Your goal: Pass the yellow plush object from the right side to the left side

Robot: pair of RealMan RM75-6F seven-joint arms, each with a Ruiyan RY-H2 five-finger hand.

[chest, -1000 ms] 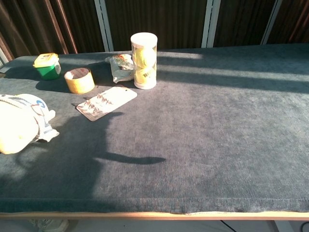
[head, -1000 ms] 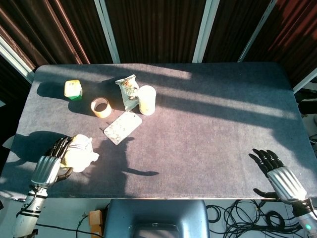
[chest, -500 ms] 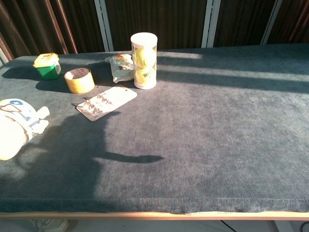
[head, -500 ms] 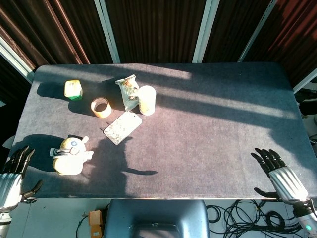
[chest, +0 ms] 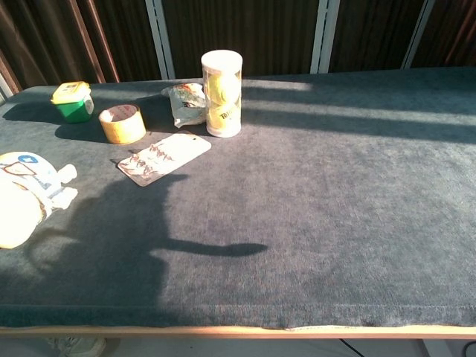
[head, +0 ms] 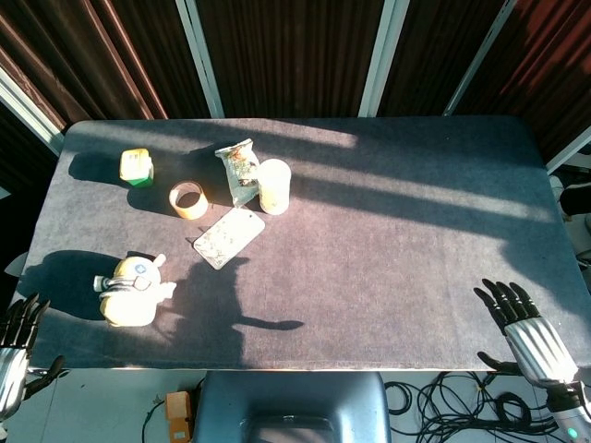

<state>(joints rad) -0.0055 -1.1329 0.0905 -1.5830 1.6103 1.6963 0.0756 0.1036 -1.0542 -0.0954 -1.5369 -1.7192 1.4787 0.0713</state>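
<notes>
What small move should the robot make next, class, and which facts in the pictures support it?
Probably only a retreat to rest: draw the left hand further off the table. The plush toy already lies free on the left side, touching neither hand, and the right hand hangs open over the near right corner. The pass looks done.

The table (head: 388, 249) is viewed steeply from overhead and low from the near edge; its top is shared.

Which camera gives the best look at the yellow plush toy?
The head view: the whole plush toy lies on the table's left side, clear of either robot hand. The chest view cuts it off at the left edge.
</notes>
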